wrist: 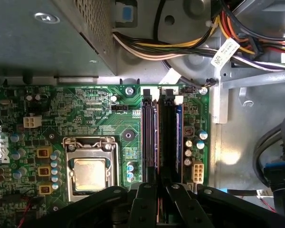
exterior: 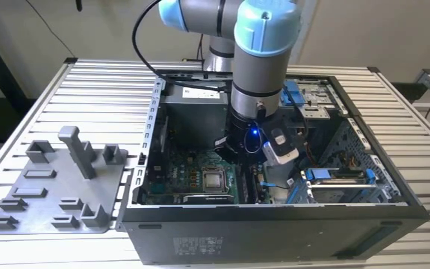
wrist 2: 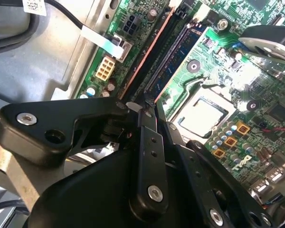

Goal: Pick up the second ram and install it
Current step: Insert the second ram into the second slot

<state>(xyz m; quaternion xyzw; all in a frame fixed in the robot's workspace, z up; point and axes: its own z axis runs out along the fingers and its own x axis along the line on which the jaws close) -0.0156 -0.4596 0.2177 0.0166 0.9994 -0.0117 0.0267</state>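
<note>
**A:** Location of the second ram?

**B:** Inside the open computer case, low over the motherboard. Seen edge-on in the first wrist view as a thin copper-toned sliver between the fingers, in line with the long black memory slots beside the processor socket. Seated in a slot or merely poised above one: cannot tell.

**A:** State of the pincer?

**B:** Drawn nearly together, with only a narrow slit between the fingertips. Judged clamped on the two flat faces of the stick. No contact with anything else apparent in either wrist view.

**A:** Handling qualities?

**B:** By judgement: light, stiff and very thin. Smooth on the faces, hence liable to slip or tilt under a weak grip. Fragile too, with exposed chips and an edge connector intolerant of bending or skewed pressure.

**A:** Best place to take hold?

**B:** Across the flat faces, near the middle of the long upper edge and well clear of the contact edge. Suited to a narrow, square clamp, keeping the board upright and parallel to its slot.
</note>
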